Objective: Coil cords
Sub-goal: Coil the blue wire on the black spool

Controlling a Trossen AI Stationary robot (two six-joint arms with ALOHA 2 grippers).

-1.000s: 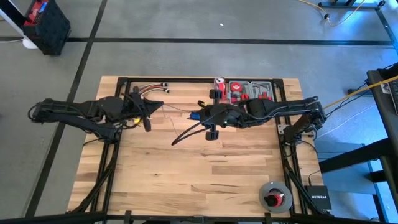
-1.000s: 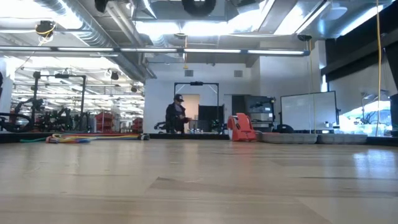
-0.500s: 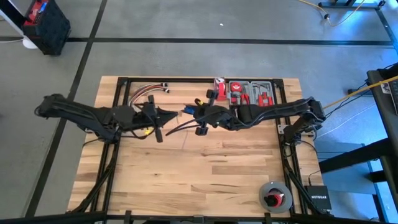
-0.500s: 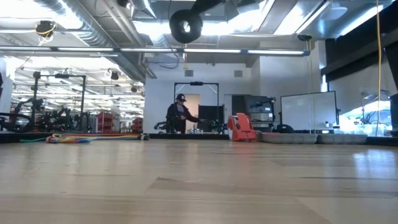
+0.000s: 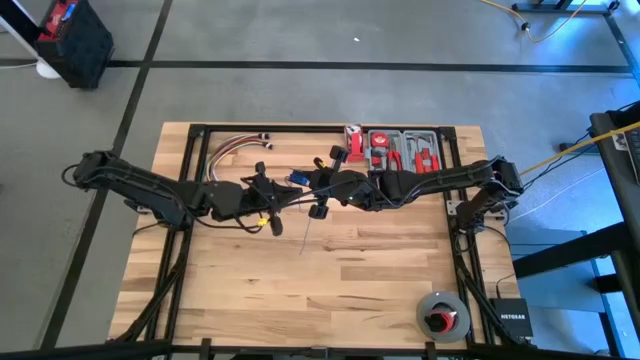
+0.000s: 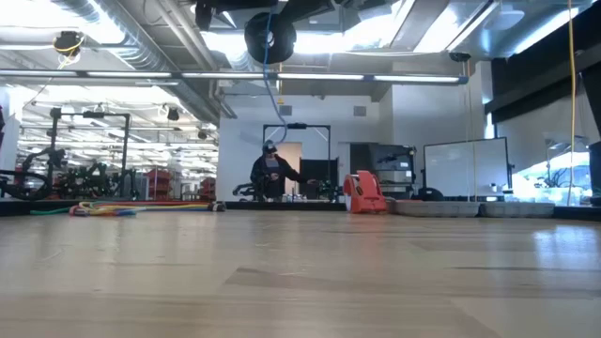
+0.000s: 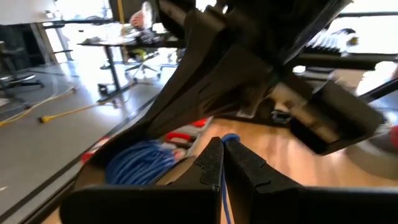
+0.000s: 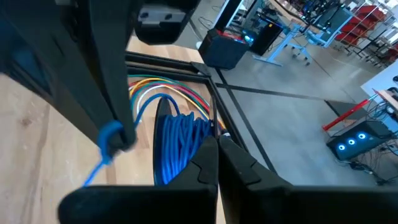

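Cords (image 8: 180,140) of thin blue wire are wound in a tight bundle between the 2 grippers, held up above the middle of the back half of the table (image 5: 330,280); in the high view the bundle (image 5: 296,180) shows as a small blue spot where the arms meet. One loose strand (image 6: 266,66) hangs down from it, seen in the low view as a thin blue line under the dark round part at the top.

Left gripper (image 7: 222,155) reaches in from the left, its 2 fingers pressed together on a blue strand that runs between them. Right gripper (image 8: 217,155) comes from the right, fingers also closed tight, right against the coil; whether wire is pinched between them cannot be told.

Both arms stretch nearly level across the back half of the table, tips almost touching. The front half of the wooden top lies bare, with open room toward the near edge. Along the back edge sit a bundle of red, yellow and white wires (image 5: 232,150) to the left and a tray of red-handled tools (image 5: 400,148) to the right. A grey reel with a red centre (image 5: 441,316) rests at the front right corner.

Beyond the table is a large workshop hall with concrete floor, and a person (image 6: 268,174) far off near a doorway.
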